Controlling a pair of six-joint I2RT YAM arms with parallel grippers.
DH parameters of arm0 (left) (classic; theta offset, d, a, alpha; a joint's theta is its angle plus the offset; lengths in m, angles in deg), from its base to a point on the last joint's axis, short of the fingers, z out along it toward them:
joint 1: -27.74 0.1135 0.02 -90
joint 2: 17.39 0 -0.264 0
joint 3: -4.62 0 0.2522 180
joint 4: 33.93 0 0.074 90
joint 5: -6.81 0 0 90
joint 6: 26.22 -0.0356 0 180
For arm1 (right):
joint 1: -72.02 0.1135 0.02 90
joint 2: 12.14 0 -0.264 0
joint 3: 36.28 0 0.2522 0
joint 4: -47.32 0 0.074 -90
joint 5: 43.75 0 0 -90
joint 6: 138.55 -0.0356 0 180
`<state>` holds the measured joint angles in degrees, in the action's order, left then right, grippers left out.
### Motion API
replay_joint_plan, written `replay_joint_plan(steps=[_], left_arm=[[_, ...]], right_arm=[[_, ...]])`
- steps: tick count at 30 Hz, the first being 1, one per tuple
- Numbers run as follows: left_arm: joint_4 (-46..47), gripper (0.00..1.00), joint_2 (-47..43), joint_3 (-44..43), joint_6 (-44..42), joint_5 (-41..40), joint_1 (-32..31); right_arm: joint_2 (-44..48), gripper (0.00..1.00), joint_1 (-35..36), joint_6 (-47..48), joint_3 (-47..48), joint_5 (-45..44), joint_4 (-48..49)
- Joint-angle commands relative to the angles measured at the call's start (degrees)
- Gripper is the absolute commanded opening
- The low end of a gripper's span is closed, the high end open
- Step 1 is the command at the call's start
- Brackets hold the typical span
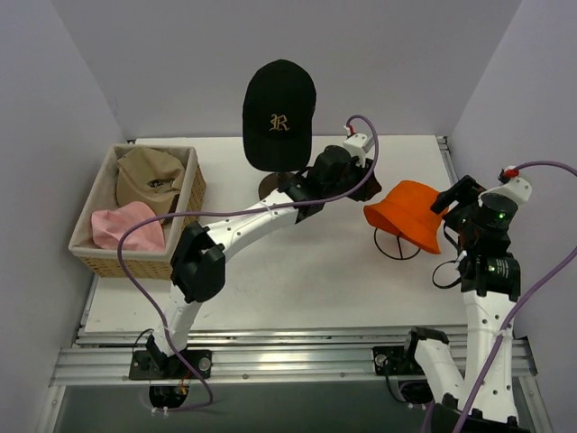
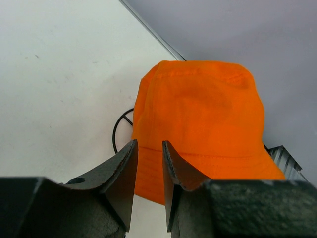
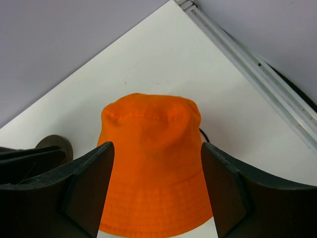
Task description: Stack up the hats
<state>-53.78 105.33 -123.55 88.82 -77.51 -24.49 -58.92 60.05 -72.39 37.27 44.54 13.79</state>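
Note:
The bright orange hat [image 1: 410,212] [image 2: 198,109] [image 3: 148,124] sits on a thin black wire stand [image 1: 397,245] at the right of the table. My left gripper [image 1: 367,187] [image 2: 149,148] is at its left brim, slightly open, with a narrow empty gap between its fingers. On the hat's right side my right gripper [image 1: 448,203] [image 3: 157,145] stands wide open, holding nothing. The black cap with a gold "R" [image 1: 278,113] rests on a stand at the back centre. The tan cap [image 1: 149,176] and the pale pink hat [image 1: 126,225] lie in the basket.
A wicker basket [image 1: 194,194] stands at the table's left edge. The black cap's dark round base [image 1: 270,187] [image 3: 54,144] sits just behind my left arm. Grey walls close in the back and both sides. A metal rail [image 3: 257,74] runs along the right edge.

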Motion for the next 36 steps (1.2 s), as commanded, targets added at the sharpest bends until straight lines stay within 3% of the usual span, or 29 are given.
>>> replay_joint_plan(steps=[1,4,11,12,14,15,16,17,22,27,29,34,36], left_arm=[[3.97,0.35,-5.46,2.6,-0.08,0.74,-0.68],[4.42,0.35,-8.27,4.89,-0.43,-0.31,-0.95],[4.15,0.45,-19.61,14.29,-1.13,-9.88,-1.21],[4.07,0.55,-22.4,16.83,-0.96,-12.33,-1.38],[3.72,0.65,-25.23,19.3,-0.52,-14.19,-1.56],[3.54,0.83,-27.68,21.66,-0.43,-15.07,-1.74],[2.49,0.94,-28.84,22.56,-0.25,-16.9,-2.0],[1.44,0.95,-30.07,23.26,0.1,-17.44,-2.18],[-5.59,0.94,-37.71,27.21,0.89,-21.04,-4.28],[-7.8,0.94,-49.66,35.12,1.68,-25.09,-4.99],[-9.2,0.94,-54.39,39.25,2.21,-26.58,-4.99],[-10.96,0.94,-62.67,46.37,0.63,-30.71,-5.34],[-9.92,0.94,-66.19,49.8,1.15,-37.88,-8.84]], right_arm=[[2.48,0.66,-0.25,-2.0,-4.41,6.62,1.39],[4.68,0.63,-0.08,-2.27,-8.35,9.7,3.85],[4.42,0.63,1.42,2.3,-6.45,5.33,1.23],[4.25,0.62,1.94,2.21,-6.09,4.28,0.88],[3.63,0.61,4.84,2.47,-4.61,-1.06,-0.96],[2.67,0.61,6.5,2.65,-3.81,-3.62,-2.02],[2.23,0.61,10.52,2.65,-2.93,-6.08,-2.81],[1.96,0.61,12.74,2.65,-2.14,-8.46,-3.34],[-4.79,0.62,28.81,1.51,4.89,-25.25,-7.47],[-14.19,0.63,55.09,-3.93,12.35,-48.4,-17.74],[-16.4,0.63,63.07,-5.08,13.33,-51.79,-21.95],[-24.13,0.63,65.31,-6.3,13.25,-58.21,-28.21],[-25.46,0.62,65.67,-8.07,13.07,-59.97,-30.5]])
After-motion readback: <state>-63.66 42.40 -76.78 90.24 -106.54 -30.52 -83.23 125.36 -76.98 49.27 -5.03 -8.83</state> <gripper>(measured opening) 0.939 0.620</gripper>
